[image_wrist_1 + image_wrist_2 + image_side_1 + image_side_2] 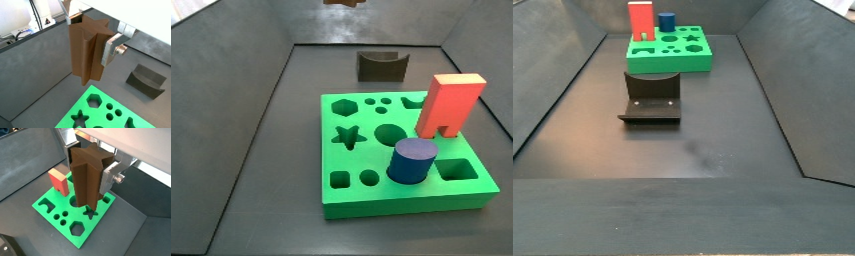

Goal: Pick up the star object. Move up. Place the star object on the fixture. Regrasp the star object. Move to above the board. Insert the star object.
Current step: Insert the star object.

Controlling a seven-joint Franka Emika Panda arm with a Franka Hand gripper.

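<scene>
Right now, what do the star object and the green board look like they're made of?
Star object, held between the gripper fingers above the board: matte brown, sharp ridges, probably printed plastic, possibly wood. Board: bright green, uniform matte, crisp cut-outs, likely plastic.

gripper [100,175]: shows only in the wrist views; one silver finger [111,176] is in sight beside the star object, the opposite finger is partly in sight behind it, and the star object is held between them.
star object [88,52]: its top end is in sight between the gripper fingers in both wrist views; in a side view only a brown sliver [342,3] shows, cut off by the top edge.
board [100,111]: cut off by the picture's edge in a wrist view; in a side view [671,50] its holes are small but can be told apart.
star hole [91,211]: partly covered by the star object's lower end.
red block [59,181]: in plain sight beside the star object in a wrist view.
blue cylinder [667,20]: in plain sight on the board in both side views; small in only one of them.
fixture [147,80]: one end is cut off by the picture's edge in one wrist view only.
</scene>
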